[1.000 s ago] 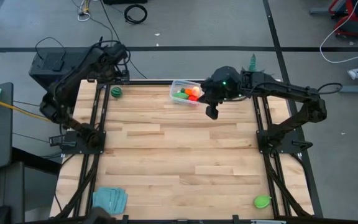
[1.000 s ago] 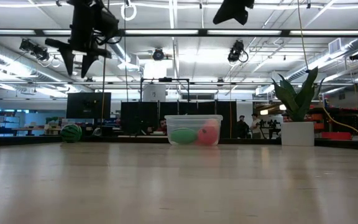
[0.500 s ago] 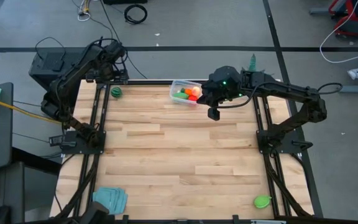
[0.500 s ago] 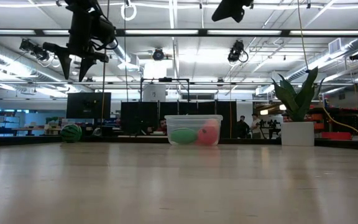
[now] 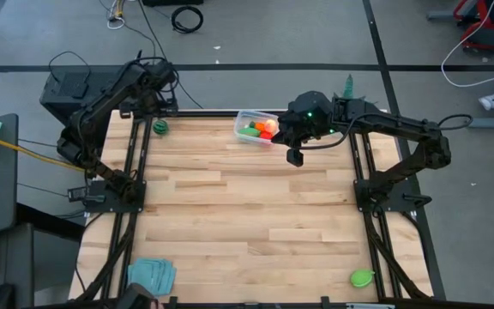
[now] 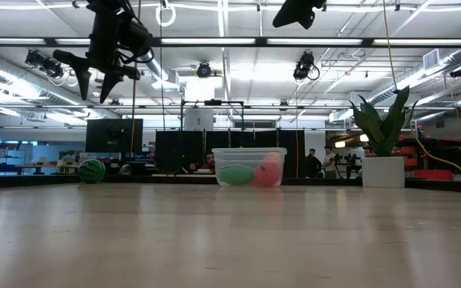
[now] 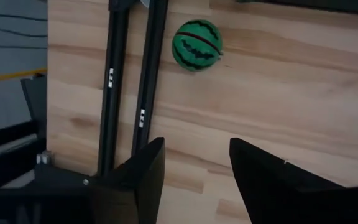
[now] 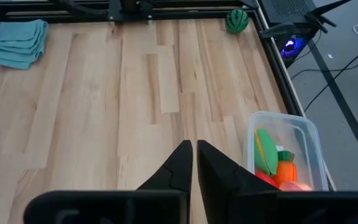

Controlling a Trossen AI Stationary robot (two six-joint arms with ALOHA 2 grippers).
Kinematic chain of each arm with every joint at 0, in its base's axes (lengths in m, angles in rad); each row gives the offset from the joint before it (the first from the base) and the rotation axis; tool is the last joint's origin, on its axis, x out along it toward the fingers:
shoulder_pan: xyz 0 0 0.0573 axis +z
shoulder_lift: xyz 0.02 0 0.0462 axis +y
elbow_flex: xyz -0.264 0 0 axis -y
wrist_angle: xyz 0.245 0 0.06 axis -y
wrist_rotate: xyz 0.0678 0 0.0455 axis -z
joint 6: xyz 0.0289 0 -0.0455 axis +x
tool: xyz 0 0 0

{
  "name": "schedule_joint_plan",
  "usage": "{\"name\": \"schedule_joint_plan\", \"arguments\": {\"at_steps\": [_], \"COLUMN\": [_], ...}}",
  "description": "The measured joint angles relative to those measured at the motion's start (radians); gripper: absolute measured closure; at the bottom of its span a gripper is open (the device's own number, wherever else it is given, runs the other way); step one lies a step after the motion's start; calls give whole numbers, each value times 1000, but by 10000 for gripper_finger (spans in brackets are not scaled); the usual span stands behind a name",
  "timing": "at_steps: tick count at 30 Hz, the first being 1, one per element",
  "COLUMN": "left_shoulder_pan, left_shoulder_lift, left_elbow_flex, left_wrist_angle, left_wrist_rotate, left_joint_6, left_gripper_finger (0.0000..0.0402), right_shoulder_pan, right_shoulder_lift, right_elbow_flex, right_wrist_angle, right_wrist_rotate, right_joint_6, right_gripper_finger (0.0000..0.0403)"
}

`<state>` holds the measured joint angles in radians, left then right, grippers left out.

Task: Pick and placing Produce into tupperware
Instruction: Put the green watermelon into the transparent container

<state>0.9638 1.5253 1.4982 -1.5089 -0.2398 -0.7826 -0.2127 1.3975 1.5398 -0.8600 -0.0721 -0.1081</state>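
The clear tupperware (image 5: 258, 126) stands at the table's far edge with green, orange and red produce inside; it also shows in the low view (image 6: 249, 168) and the right wrist view (image 8: 284, 155). A striped green watermelon ball (image 5: 159, 127) rests on the table at the far left (image 7: 196, 45). A light green piece (image 5: 362, 277) lies at the near right corner. My left gripper (image 7: 194, 168) hangs open, high above the watermelon ball (image 6: 91, 170). My right gripper (image 8: 194, 158) is shut and empty, raised just near and right of the tupperware (image 5: 294, 155).
A folded teal cloth (image 5: 151, 275) lies at the near left corner. A spiky plant in a white pot (image 6: 382, 156) stands at the far right. Black frame rails (image 5: 135, 163) run along both sides of the table. Bare wood fills the table's middle (image 5: 247, 215).
My left gripper has swayed slightly, high above the far left corner, and has stayed open. Nothing on the table has moved.
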Motion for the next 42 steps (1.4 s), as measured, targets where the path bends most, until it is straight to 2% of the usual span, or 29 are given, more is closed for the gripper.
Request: {"name": "schedule_joint_plan", "arguments": {"at_steps": [5, 11, 15, 19, 23, 26, 33, 39, 42], "left_shoulder_pan": [1, -13, -13, -12, -7, 15, 55, 64, 73], "left_shoulder_lift": [0, 0, 0, 18, 84, 149, 287, 360, 390], "left_elbow_flex": [0, 0, 0, 0, 0, 0, 0, 0, 0], "left_wrist_angle": [20, 25, 25, 26, 36, 55, 84, 129, 129], "left_wrist_rotate": [-2, 1, 1, -32, -75, -79, -57, -50, -51], "left_joint_6": [-81, -294, -328, -362, -377, -388, -510, -665, -692], "left_gripper_finger": [216, 201, 164, 112, 64, 44, 43, 48, 46], "right_shoulder_pan": [0, 0, 0, 0, 0, 0, -1, -20, -35], "right_shoulder_lift": [0, 0, 0, 0, 0, 0, 0, 0, 0], "right_elbow_flex": [0, 0, 0, 0, 0, 0, 0, 0, 0], "right_wrist_angle": [0, 0, 0, 0, 0, 0, 0, 0, 0], "right_wrist_rotate": [0, 0, 0, 0, 0, 0, 0, 48, 49], "right_joint_6": [0, 0, 0, 0, 0, 0, 0, 0, 0], "right_gripper_finger": [371, 371, 371, 371, 371, 371, 371, 371, 371]}}
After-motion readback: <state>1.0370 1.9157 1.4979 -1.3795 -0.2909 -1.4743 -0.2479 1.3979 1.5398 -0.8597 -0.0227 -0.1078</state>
